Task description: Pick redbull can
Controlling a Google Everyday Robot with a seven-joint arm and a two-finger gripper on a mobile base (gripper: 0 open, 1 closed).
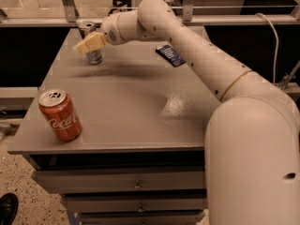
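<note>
Grey desk (pixel 140 107) over drawers. Gripper (pixel 83 46) at the far-left corner, overlapping the upper body of the upright redbull can (pixel 95 57); spread or closed cannot be told. Blue packet (pixel 170 55) lies near the far edge. Coca-Cola can (pixel 60 115) stands at the near-left corner.

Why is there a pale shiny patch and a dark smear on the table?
Camera view: the pale patch is likely light glaring off the table; the smear looks like the arm casting its shadow, beside the redbull can, which the gripper partly hides.
</note>
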